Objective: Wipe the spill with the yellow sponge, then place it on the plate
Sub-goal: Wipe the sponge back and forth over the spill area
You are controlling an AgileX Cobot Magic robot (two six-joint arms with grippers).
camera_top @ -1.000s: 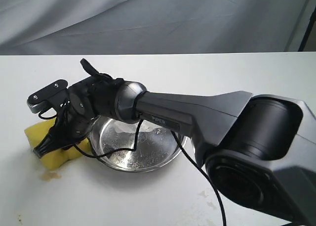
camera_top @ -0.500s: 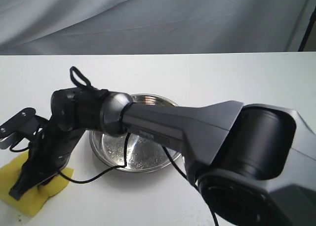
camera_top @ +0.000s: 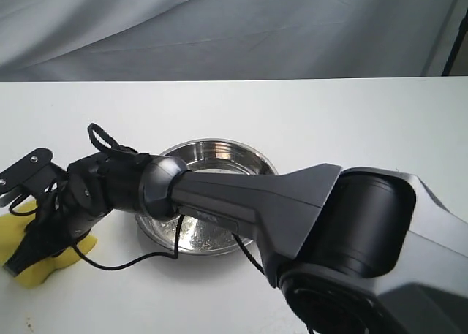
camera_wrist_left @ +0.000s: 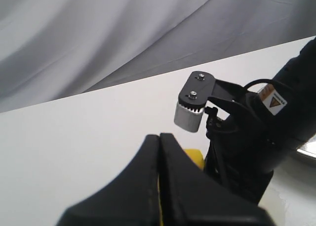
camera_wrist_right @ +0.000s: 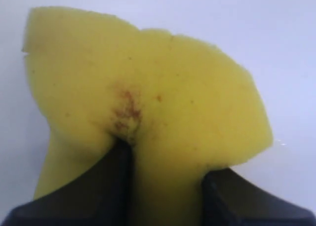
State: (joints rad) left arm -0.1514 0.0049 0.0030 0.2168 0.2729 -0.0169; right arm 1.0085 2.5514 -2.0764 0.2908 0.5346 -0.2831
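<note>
The right claw (camera_wrist_right: 165, 179) squeezes the yellow sponge (camera_wrist_right: 163, 87) by the desk's (camera_top: 329, 115) left edge. The left claw (camera_wrist_left: 159, 142) is clenched, empty. Press flat, rub slowly, then lift to the plate (camera_top: 241, 153).

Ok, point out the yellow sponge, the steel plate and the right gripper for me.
yellow sponge (camera_wrist_right: 163, 92), right wrist view, on its pinched top face.
steel plate (camera_top: 219, 142), exterior view, on its far rim.
right gripper (camera_wrist_right: 168, 166), right wrist view, midway between its fingertips.
</note>
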